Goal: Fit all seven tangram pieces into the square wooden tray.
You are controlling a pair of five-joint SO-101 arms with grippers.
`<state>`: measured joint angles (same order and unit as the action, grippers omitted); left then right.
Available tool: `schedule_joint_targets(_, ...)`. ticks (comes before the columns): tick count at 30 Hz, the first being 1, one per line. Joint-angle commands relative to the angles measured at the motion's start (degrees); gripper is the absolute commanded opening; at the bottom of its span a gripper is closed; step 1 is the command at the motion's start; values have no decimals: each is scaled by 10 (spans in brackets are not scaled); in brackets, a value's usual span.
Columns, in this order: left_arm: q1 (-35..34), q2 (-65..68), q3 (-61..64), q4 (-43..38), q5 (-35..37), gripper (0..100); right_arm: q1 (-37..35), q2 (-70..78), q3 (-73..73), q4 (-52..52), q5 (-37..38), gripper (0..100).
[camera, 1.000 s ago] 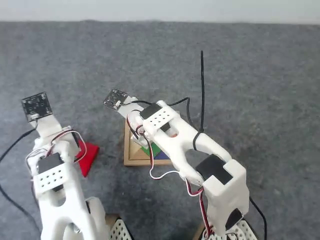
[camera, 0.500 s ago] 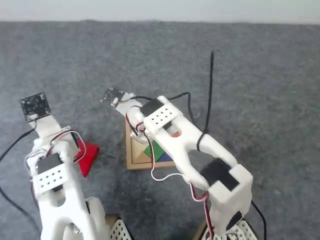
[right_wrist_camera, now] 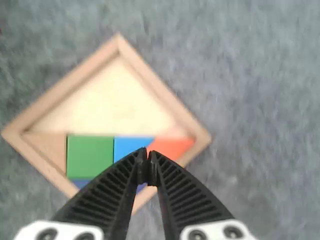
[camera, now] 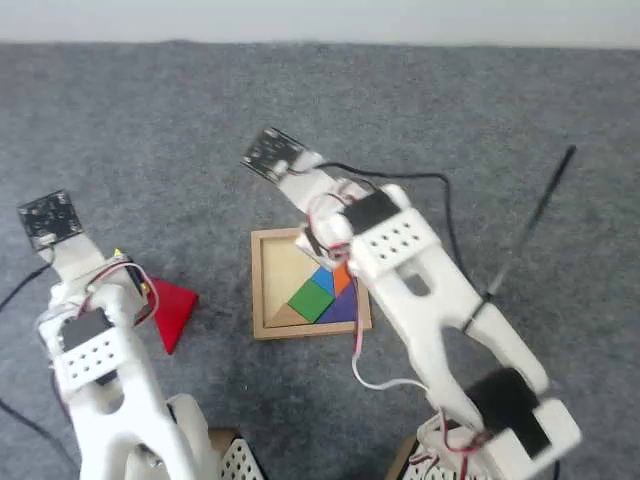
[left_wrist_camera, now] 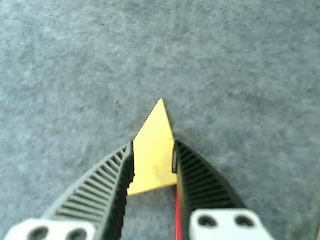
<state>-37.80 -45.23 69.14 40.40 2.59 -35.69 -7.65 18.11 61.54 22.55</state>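
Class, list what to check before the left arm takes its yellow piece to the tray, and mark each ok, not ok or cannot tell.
1. Left tool grips yellow triangle on both sides: ok.
2. Triangle lifted off the table: cannot tell.
3. Tray has bare room: ok, about half is bare.
4. Right tool shut and empty: ok.
5. Right arm clear of the tray: not ok, it hangs over it.

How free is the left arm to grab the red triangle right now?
Probably not yet: the left gripper is shut on the yellow triangle. The red triangle lies uncovered close beside that arm, so likely yes once it lets go.
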Motion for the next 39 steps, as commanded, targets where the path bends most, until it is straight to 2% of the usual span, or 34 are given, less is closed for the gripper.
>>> schedule_joint_targets(1, -6, 74, -105, 98, -89, 131, 18, -95, 81, -7, 4, 8)
schedule_joint_targets(4, -8, 156, -146, 135, -135, 141, 29, -124, 134, -36, -25, 8)
schedule_joint_targets(7, -8, 217, -165, 139, -166, 197, 38, -129, 154, -58, -32, 8)
schedule_joint_targets(12, -10, 258, -183, 136, -222, 269, 36, -122, 156, -60, -34, 8)
schedule_joint_targets(15, -12, 265, -190, 109, -233, 270, 36, -119, 156, -61, -34, 8)
schedule_joint_targets(19, -25, 267, -186, 62, -286, 270, 38, -119, 156, -59, -34, 8)
schedule_joint_targets(24, -54, 268, -188, 55, -359, 269, 38, -119, 156, -58, -34, 8)
schedule_joint_targets(28, -47, 291, -171, 53, -400, 271, 38, -119, 156, -58, -34, 8)
schedule_joint_targets(33, -42, 383, -173, -38, -404, 272, 38, -119, 156, -57, -34, 8)
schedule_joint_targets(39, -38, 505, -252, -47, -410, 269, 38, -119, 156, -57, -33, 8)
